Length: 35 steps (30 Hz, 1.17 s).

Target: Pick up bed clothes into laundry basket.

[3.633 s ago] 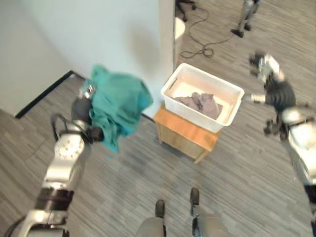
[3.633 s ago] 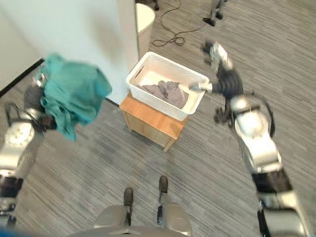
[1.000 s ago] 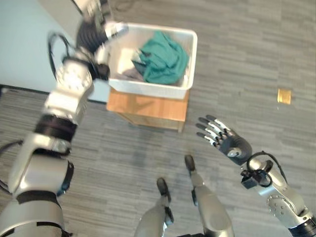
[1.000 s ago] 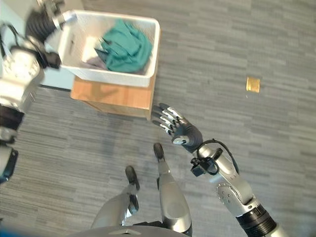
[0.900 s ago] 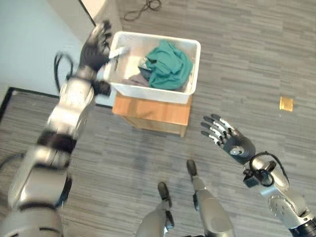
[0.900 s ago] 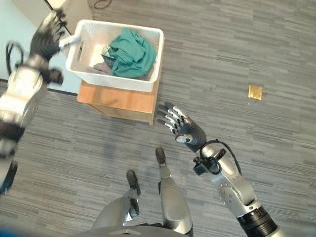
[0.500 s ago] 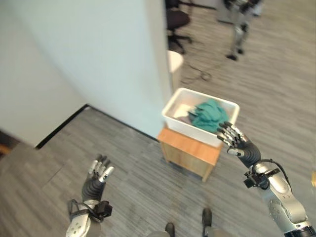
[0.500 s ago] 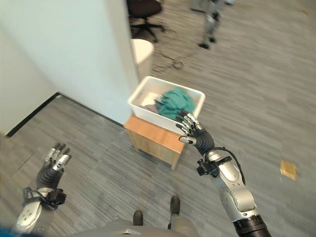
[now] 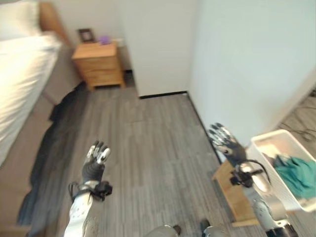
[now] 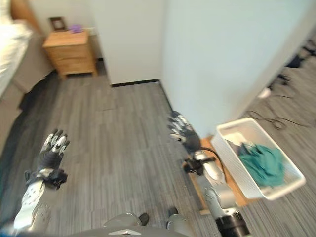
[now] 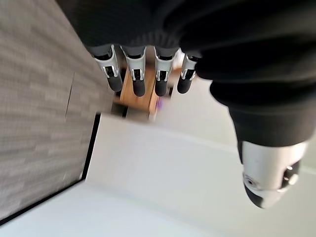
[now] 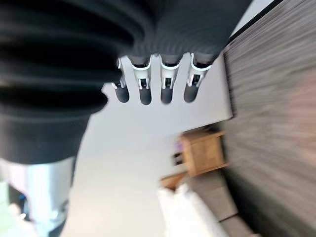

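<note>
At the far left we saw a bed (image 9: 17, 74) with white bedding, and along its side a dark shadow (image 9: 52, 143) lay on the grey wooden floor (image 9: 148, 148). At the far end of the room, near the head of the bed, a wooden nightstand (image 9: 98, 64) stood against the wall, with a small picture frame (image 9: 87, 34) and a small purple thing (image 9: 103, 39) on top of it.

Nearer to us on the left, our left hand (image 9: 95, 163) was raised above the floor with its fingers straight and spread wide, and it held nothing. In the left wrist view the same fingers (image 11: 136, 74) were straight in a row, with the nightstand showing behind them.

To the right of the middle, a white wall corner (image 9: 197, 59) came forward into the room. Our right hand (image 10: 182, 131) was lifted in front of this wall, also wide open and empty, with straight fingers (image 12: 167, 86) in its wrist view.

At the far right, the white laundry basket (image 10: 232, 163) rested on a low wooden counter (image 9: 234, 195). A teal garment (image 10: 261, 163) lay crumpled inside the basket, and a little of something dark showed just beside it.
</note>
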Motion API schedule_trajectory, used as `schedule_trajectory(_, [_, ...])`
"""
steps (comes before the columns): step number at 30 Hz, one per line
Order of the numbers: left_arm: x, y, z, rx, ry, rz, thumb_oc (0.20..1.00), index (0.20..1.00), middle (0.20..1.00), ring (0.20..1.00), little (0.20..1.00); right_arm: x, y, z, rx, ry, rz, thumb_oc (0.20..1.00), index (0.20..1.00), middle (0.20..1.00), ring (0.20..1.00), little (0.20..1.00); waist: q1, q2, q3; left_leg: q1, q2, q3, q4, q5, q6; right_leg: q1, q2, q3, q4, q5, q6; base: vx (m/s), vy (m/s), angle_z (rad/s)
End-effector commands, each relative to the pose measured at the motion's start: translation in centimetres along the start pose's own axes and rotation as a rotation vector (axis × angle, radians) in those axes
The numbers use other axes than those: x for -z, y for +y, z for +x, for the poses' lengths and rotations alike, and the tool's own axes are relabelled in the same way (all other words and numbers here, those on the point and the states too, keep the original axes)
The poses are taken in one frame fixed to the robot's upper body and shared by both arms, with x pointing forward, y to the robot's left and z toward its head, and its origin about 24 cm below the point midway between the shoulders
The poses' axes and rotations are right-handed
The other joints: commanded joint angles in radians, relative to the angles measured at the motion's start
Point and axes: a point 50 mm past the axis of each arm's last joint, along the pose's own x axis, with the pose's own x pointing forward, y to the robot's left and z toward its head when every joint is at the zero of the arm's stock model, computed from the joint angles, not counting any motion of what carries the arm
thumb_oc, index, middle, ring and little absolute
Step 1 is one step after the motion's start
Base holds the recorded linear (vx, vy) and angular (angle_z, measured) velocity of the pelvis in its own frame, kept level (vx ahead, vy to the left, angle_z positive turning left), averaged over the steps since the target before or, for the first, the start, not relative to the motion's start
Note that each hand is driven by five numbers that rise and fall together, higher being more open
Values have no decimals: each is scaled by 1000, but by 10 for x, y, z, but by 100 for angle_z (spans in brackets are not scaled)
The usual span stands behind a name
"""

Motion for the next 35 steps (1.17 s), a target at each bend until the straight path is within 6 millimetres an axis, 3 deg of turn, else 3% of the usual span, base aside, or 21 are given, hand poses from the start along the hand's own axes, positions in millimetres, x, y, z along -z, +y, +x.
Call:
schedule_trajectory(1, [-10, -11, -13, 25, -95, 57, 1000, 1000, 1000, 1000, 1000, -24, -12, -8, 24, -95, -55, 1000, 1000, 1000, 1000, 1000, -28, -6, -34, 142, 69, 21, -176, 81, -105, 64, -136, -161, -72, 160, 52, 79, -252, 158])
schedule_trajectory(2, [-10, -11, -13, 25, -95, 57, 1000, 1000, 1000, 1000, 1000, -24, -12, -8, 23, -95, -54, 1000, 1000, 1000, 1000, 1000, -31, -7, -35, 140, 69, 19, -176, 82, -105, 64, -137, -164, -73, 160, 52, 155, -415, 137])
schedule_trajectory(4, [3, -2, -27, -51, -58, -25, 1000, 1000, 1000, 1000, 1000, -23, -23, -13, 53, -59, -139, 1000, 1000, 1000, 1000, 1000, -8, -31, -40, 103, 115, 51, -106, 82, -135, 122, -123, -214, -112, 154, 35, 249, -463, 169])
schedule_trajectory(7, [15, -3, -31, -66, -8, -91, 1000, 1000, 1000, 1000, 1000, -21, -31, -17, 81, -41, -125, 1000, 1000, 1000, 1000, 1000, -13, -64, -9, 15, 111, 139, 78, 96, -129, 168, -122, -224, -120, 146, 10, 119, -264, 130])
schedule_trajectory(8, [17, -3, -31, -66, 5, -88, 1000, 1000, 1000, 1000, 1000, -20, -32, -18, 90, -36, -117, 1000, 1000, 1000, 1000, 1000, -19, -66, 1, 0, 131, 216, 107, 85, -115, 181, -114, -235, -118, 137, -2, -11, -244, 36])
schedule_trajectory(9, [18, -2, -31, -59, 17, -70, 1000, 1000, 1000, 1000, 1000, -17, -35, -20, 109, -26, -113, 1000, 1000, 1000, 1000, 1000, -40, -64, 6, -5, 173, 350, 93, 84, -100, 190, -108, -280, -120, 127, -18, -58, -222, 40])
schedule_trajectory(12, [19, -6, -28, -34, 28, -24, 1000, 1000, 1000, 1000, 1000, -10, -44, -35, 200, -9, -114, 1000, 1000, 1000, 1000, 1000, -107, -64, 2, 19, 284, 730, 44, 52, -108, 211, -140, -445, -137, 120, -11, -137, -142, 211])
schedule_trajectory(14, [16, -12, -21, 3, 17, -11, 1000, 1000, 1000, 1000, 1000, -9, -47, -40, 239, -23, -103, 1000, 1000, 1000, 1000, 1000, -150, -60, -10, 33, 311, 901, 29, 63, -116, 219, -162, -546, -144, 126, -10, -132, -28, 264])
schedule_trajectory(15, [15, -15, -19, 16, 12, -9, 1000, 1000, 1000, 1000, 1000, -8, -48, -41, 252, -26, -100, 1000, 1000, 1000, 1000, 1000, -157, -55, -18, 44, 312, 929, -1, 66, -125, 220, -166, -575, -142, 122, -6, -62, 35, 80])
schedule_trajectory(16, [14, -21, -17, 40, 5, -4, 1000, 1000, 1000, 1000, 1000, -6, -45, -41, 247, -26, -96, 1000, 1000, 1000, 1000, 1000, -155, -43, -25, 51, 309, 925, -62, 84, -130, 222, -161, -599, -144, 121, -4, 2, 53, 100])
schedule_trajectory(18, [14, -25, -18, 62, 3, 13, 1000, 1000, 1000, 1000, 1000, -1, -41, -36, 222, 2, -115, 1000, 1000, 1000, 1000, 1000, -154, -37, -45, 88, 269, 852, -179, 102, -120, 234, -168, -636, -147, 126, 7, 24, 50, 121])
schedule_trajectory(21, [13, -24, -20, 56, 2, 15, 1000, 1000, 1000, 1000, 1000, 1, -34, -31, 187, 6, -112, 1000, 1000, 1000, 1000, 1000, -146, -37, -56, 109, 259, 840, -231, 117, -115, 241, -172, -647, -157, 129, 14, 9, 36, 38])
schedule_trajectory(29, [21, -13, -28, -5, 32, -4, 1000, 1000, 1000, 1000, 1000, 6, -12, -12, 46, 35, -130, 1000, 1000, 1000, 1000, 1000, -88, -53, -63, 118, 242, 819, -235, 114, -104, 259, -183, -656, -173, 140, 20, -8, 28, 6])
schedule_trajectory(35, [19, -18, -25, -6, 15, -6, 1000, 1000, 1000, 1000, 1000, 14, -11, -13, 54, 64, -107, 1000, 1000, 1000, 1000, 1000, -80, -57, -69, 119, 234, 802, -239, 113, -102, 268, -186, -663, -182, 146, 24, -9, 17, 13])
